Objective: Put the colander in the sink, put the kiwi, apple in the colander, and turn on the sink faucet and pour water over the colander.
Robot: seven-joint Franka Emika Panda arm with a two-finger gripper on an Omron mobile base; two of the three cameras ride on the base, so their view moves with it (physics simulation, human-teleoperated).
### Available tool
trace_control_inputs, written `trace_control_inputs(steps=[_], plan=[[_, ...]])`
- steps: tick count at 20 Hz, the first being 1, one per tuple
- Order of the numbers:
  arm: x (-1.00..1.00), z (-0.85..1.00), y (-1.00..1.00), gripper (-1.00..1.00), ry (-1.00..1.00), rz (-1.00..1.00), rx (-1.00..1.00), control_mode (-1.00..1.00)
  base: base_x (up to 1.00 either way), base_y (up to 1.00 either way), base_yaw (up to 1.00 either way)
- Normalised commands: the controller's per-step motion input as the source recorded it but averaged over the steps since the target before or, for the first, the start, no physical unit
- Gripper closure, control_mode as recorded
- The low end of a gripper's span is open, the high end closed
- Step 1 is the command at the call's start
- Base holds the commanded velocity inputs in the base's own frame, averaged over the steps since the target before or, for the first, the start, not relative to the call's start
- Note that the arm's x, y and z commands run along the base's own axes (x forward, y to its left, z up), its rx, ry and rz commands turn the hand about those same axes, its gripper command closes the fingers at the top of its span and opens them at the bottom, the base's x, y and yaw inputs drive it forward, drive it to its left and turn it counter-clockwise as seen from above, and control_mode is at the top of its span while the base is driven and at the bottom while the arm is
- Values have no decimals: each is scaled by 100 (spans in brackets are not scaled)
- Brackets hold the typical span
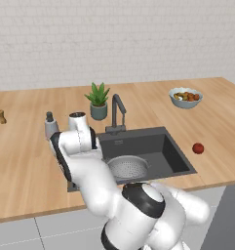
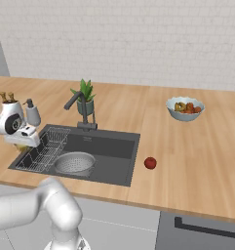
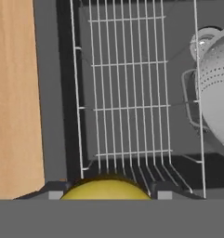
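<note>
My gripper [image 3: 108, 193] is shut on the kiwi [image 3: 105, 189], a yellow ball between the two fingertips. In the right base view the gripper [image 2: 24, 141] hangs over the left end of the dark sink [image 2: 116, 146], above the wire rack [image 2: 43, 149]. The silvery colander [image 2: 75, 162] sits in the basin to the right of the rack, and is also seen in the other views [image 1: 128, 167] [image 3: 218, 88]. On the counter right of the sink lies the red apple [image 1: 198, 148] [image 2: 150, 162]. The dark faucet [image 1: 116, 113] [image 2: 80, 110] stands behind the basin.
A soap bottle [image 2: 32, 114] and a potted plant [image 2: 86, 97] stand behind the sink. A pale fruit bowl [image 2: 186, 108] sits at the back right. Small shakers [image 1: 1, 116] stand far left. The wire rack [image 3: 127, 93] lies directly below the hand.
</note>
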Motion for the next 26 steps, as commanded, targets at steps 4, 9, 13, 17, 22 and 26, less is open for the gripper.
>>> trace_control_inputs(steps=[4,9,13,17,22,26], plan=[[0,0,-100,100,0,-12,0,-100,0,0,0],[0,0,-100,100,-1,-6,0,-100,0,0,0],[0,0,-100,100,-2,0,0,-100,0,0,0],[-3,-5,-76,100,-2,0,0,-100,0,0,0],[-8,-13,-32,100,-5,1,2,-100,0,0,0],[-6,-24,-3,100,-6,4,6,-100,0,0,0]])
